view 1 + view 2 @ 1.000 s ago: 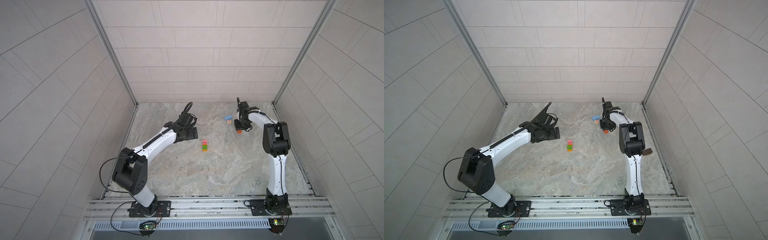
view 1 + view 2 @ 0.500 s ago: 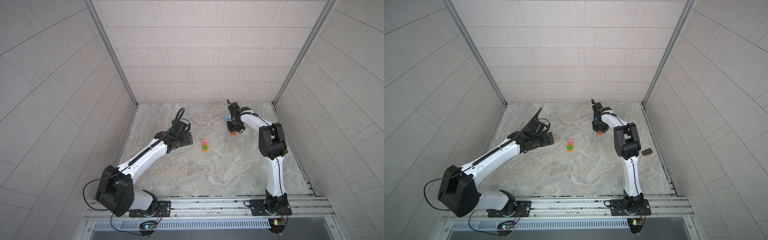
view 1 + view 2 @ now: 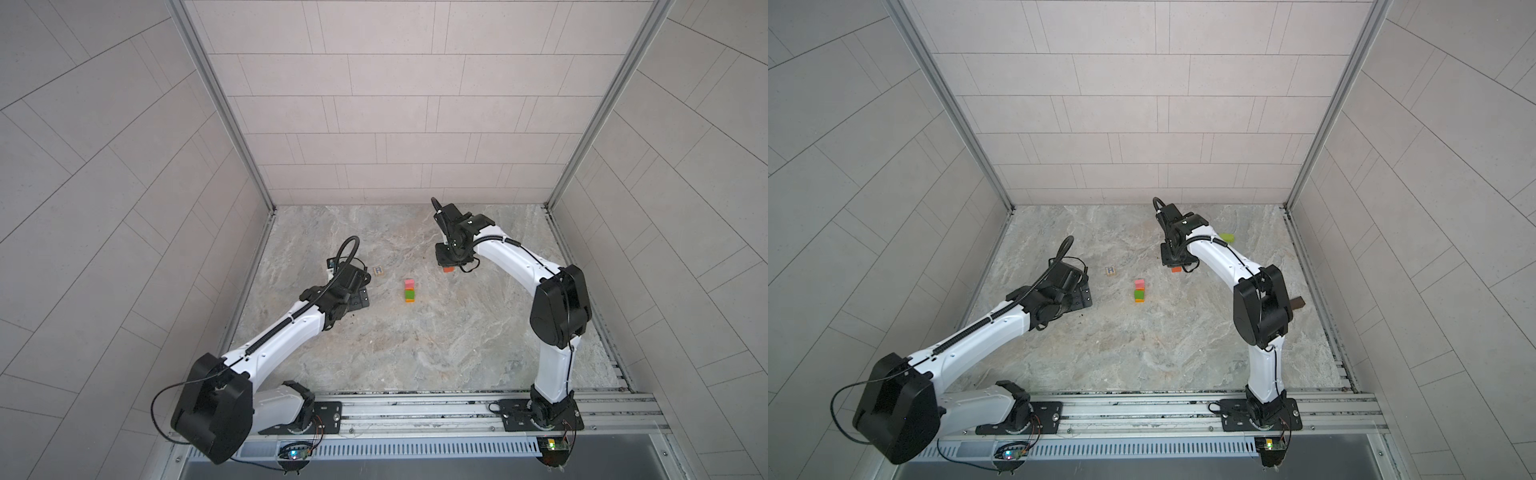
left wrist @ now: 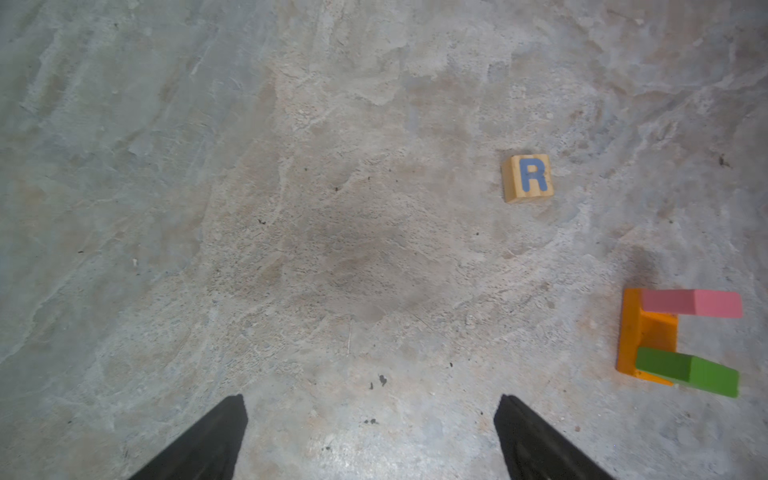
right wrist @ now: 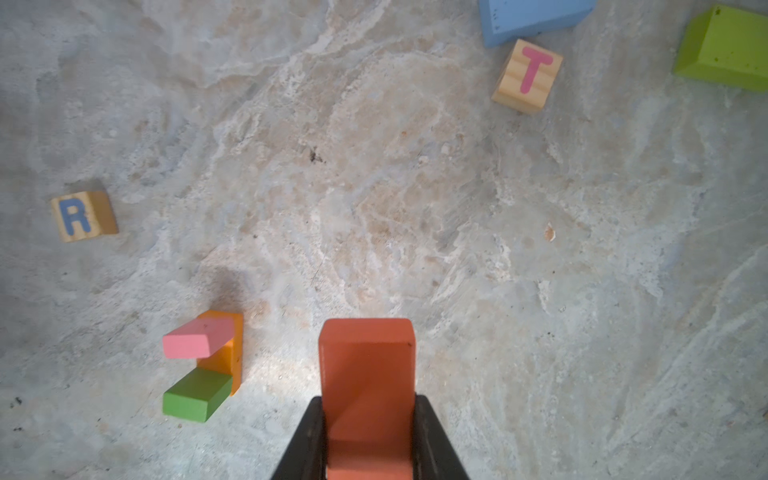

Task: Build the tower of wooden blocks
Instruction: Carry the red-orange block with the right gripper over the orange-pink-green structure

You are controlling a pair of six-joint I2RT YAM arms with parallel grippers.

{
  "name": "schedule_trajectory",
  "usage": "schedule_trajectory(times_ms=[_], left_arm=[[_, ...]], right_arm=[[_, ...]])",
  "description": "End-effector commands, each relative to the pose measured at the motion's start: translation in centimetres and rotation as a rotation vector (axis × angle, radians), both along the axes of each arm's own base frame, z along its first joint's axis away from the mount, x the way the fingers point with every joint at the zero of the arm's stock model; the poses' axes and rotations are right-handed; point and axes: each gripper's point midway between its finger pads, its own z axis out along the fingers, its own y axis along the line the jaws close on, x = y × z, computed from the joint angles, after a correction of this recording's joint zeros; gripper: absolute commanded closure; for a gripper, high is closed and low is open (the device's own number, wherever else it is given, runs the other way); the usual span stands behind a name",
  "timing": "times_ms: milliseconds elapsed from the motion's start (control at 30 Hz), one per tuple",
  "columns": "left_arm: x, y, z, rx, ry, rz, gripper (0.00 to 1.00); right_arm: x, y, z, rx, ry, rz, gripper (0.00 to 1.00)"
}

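The right claw (image 5: 368, 400) clamps a red-orange block (image 5: 368, 357), likely bound for the tower (image 5: 226, 358). The left claw (image 4: 372, 399) stands wide and empty.

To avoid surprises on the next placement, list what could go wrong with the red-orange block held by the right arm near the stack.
1. The pink block and green block appear to stand apart as narrow posts on the orange base; a slightly off descent could topple one.
2. The right fingers grip the red-orange block near one end, most of it sticking out; it may pivot on contact and land crooked.
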Motion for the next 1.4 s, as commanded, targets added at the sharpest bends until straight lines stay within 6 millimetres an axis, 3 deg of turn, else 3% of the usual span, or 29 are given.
schedule_trajectory(times_ms=[0,200,533,1367], left_arm=[[0.4,0.7,0.2,-0.003,-0.067,0.045,0.00],[0.2,0.8,-0.6,-0.005,-0.070,0.045,0.00],[-0.3,1.0,-1.2,-0.031,-0.096,0.042,0.00],[-0.4,0.5,-1.8,-0.067,-0.087,0.025,0.00]], right_arm=[[-1.9,0.9,0.7,0.006,0.005,-0.035,0.79],[-3.0,3.3,1.3,0.023,-0.008,-0.034,0.79],[-3.1,7.0,-0.8,0.015,0.008,0.003,0.77],[-3.1,10.8,-4.8,-0.033,0.054,0.054,0.78]])
